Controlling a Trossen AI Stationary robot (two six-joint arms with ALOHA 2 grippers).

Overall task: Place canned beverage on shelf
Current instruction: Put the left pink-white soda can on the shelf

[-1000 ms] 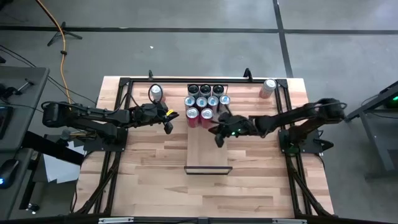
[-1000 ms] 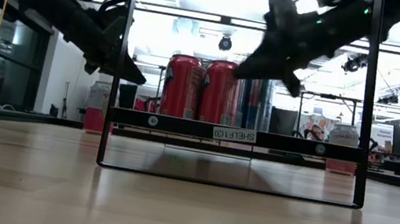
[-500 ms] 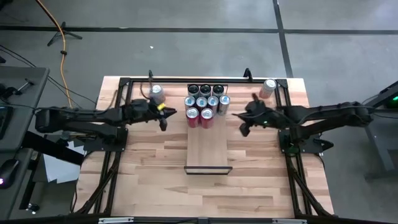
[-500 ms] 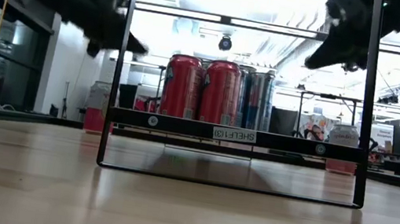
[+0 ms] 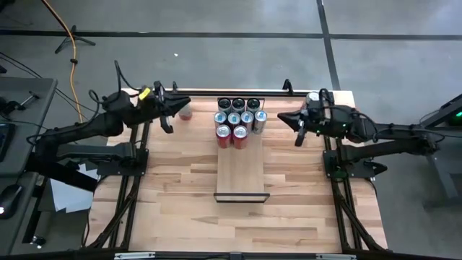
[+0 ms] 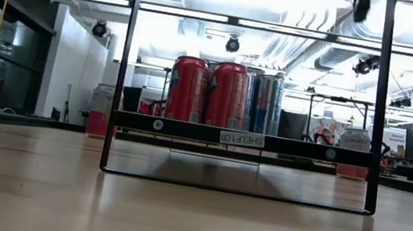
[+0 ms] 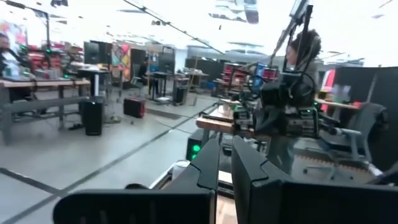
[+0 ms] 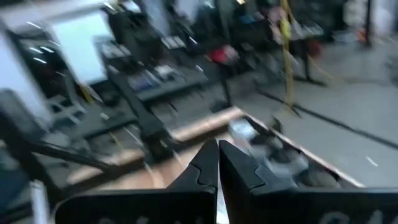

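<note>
Both arms are drawn up and back toward the top of the high view, and neither carries anything. The left claw sits in the upper left of that frame with its fingers pressed together, as the left wrist view confirms with the two dark fingers meeting. The right claw sits in the upper right, also pinched shut on nothing.

The shelf runs down the middle of the desk, a pale narrow plank with its long axis going from the top of the frame toward the bottom. Its upper end is packed with a cluster of cans; the lower stretch is bare.

Two cans stand off the shelf. One loose can is just beside the left claw, on the side toward the shelf, red at its base. The other loose can stands at the upper right corner, close above the right claw and largely hidden by the arm.

My guess is either could go next: each arm has a can near it, the left one lying more openly. From the low view, the two front cans on the shelf are red and upright.
</note>
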